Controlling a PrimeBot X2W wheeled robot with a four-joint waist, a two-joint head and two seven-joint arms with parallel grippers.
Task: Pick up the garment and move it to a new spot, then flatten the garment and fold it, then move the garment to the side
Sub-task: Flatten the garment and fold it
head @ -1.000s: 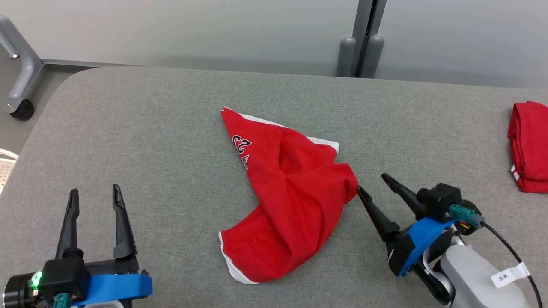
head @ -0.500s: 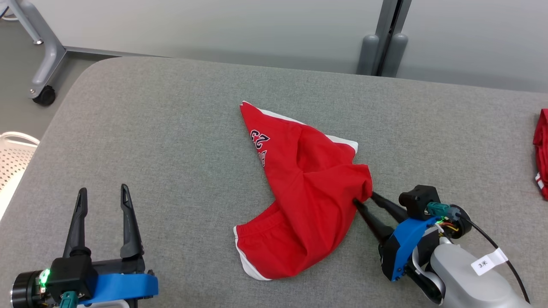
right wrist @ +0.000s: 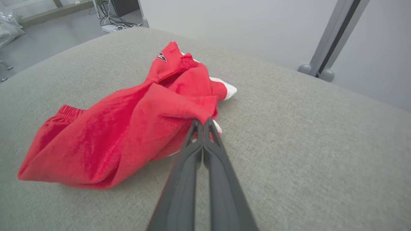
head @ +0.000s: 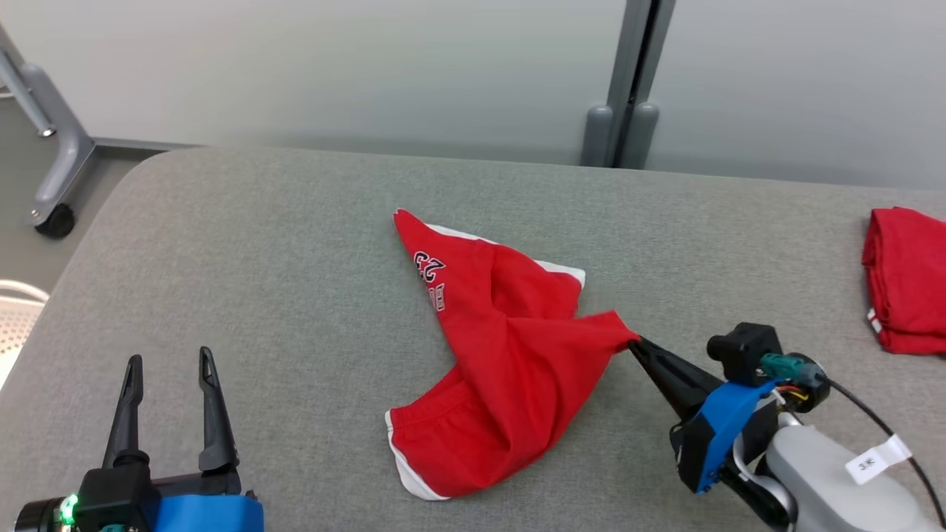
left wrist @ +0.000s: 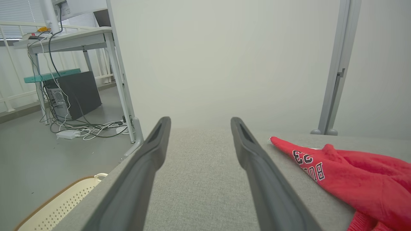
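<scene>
The garment [head: 502,362] is a crumpled pair of red shorts with white trim and a "23" print, lying mid-table on the grey surface. My right gripper [head: 634,342] is shut on the garment's right corner, which is pulled up into a point; in the right wrist view the two fingers pinch the red cloth [right wrist: 179,115] at their tips [right wrist: 203,123]. My left gripper [head: 168,363] stands open at the lower left, well clear of the garment, with nothing between its fingers [left wrist: 199,123]. In the left wrist view the garment [left wrist: 350,179] lies to the right.
A second red folded garment [head: 905,277] lies at the table's right edge. A grey post [head: 621,81] stands behind the table. A wheeled frame leg [head: 55,214] and a pale perforated basket [head: 15,310] stand off the left side.
My right gripper reached the garment's right corner and shut on it, drawing that corner up into a point. The head camera shifted. The left gripper stayed open.
</scene>
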